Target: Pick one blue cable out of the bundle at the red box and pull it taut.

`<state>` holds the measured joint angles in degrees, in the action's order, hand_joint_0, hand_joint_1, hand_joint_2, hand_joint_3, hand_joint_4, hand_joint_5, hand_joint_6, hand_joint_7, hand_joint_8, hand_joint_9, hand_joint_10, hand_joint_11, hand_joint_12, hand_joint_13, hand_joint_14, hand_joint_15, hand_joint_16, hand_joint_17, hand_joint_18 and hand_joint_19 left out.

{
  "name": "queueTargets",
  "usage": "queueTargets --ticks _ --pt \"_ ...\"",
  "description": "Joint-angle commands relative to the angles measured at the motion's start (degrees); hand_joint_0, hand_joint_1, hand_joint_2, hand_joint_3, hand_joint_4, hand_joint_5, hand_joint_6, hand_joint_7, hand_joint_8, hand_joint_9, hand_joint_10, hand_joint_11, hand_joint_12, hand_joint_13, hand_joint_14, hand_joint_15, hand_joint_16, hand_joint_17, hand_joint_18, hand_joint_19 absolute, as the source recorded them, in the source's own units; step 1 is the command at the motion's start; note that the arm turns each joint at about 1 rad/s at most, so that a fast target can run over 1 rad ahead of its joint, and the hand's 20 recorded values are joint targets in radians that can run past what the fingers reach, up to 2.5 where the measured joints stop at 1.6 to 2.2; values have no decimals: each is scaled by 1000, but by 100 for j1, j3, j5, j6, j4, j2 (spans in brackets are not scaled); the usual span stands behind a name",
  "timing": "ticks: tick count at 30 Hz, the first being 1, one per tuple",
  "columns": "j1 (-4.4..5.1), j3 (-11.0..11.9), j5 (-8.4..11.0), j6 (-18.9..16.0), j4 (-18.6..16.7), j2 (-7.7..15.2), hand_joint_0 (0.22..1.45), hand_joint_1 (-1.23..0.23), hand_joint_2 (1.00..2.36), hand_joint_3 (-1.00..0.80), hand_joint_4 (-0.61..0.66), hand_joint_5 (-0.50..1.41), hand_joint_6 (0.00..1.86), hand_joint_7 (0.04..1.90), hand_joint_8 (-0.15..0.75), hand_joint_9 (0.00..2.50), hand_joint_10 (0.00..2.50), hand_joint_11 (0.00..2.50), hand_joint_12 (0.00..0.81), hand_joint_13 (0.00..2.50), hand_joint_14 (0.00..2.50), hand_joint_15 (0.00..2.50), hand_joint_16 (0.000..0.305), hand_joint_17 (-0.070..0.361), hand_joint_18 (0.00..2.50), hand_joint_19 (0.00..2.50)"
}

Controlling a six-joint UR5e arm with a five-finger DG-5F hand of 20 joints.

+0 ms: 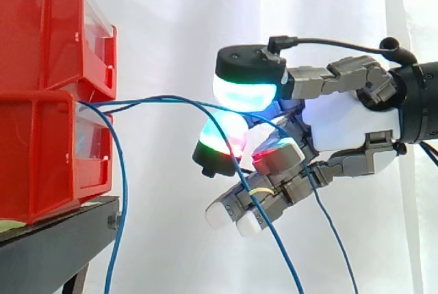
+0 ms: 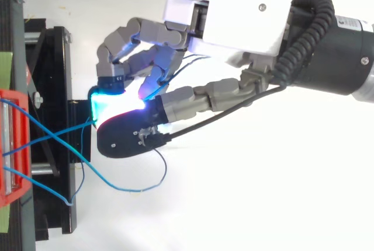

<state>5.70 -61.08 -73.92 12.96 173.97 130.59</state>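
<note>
Black stand (image 1: 61,239); white curtain (image 1: 178,27)

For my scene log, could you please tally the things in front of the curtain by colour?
Red bins: 2, stacked
Blue cables: 3 as far as the strands can be traced, one pinched in the hand
Black stand: 1
Total: 6

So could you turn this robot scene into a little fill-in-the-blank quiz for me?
The cable that the hand pinches is ____ in colour. The stacked bins are ____. They rest on a ____ stand. In the side view, the hand comes in from the ____ edge.
Missing: blue; red; black; right.
</note>
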Motion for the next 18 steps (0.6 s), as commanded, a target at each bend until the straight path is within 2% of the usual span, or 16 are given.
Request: queueTargets --ticks 1,11,16,18 --pt "1 0 0 5 -3 -7 585 -702 1012 -171 115 -108 908 998 457 1242 4 1235 468 635 7 262 61 137 591 327" --pt "1 0 0 5 -3 -7 639 -843 1015 -25 69 -107 926 1061 440 1232 3 1261 453 645 8 266 59 132 608 300" --pt "1 0 0 -21 5 1 663 -876 1015 22 25 -106 925 1234 438 1234 4 1269 449 652 8 265 58 131 609 285" --pt "1 0 0 -21 5 1 668 -879 1013 24 27 -107 928 1244 440 1231 4 1249 449 653 8 262 58 131 611 278"
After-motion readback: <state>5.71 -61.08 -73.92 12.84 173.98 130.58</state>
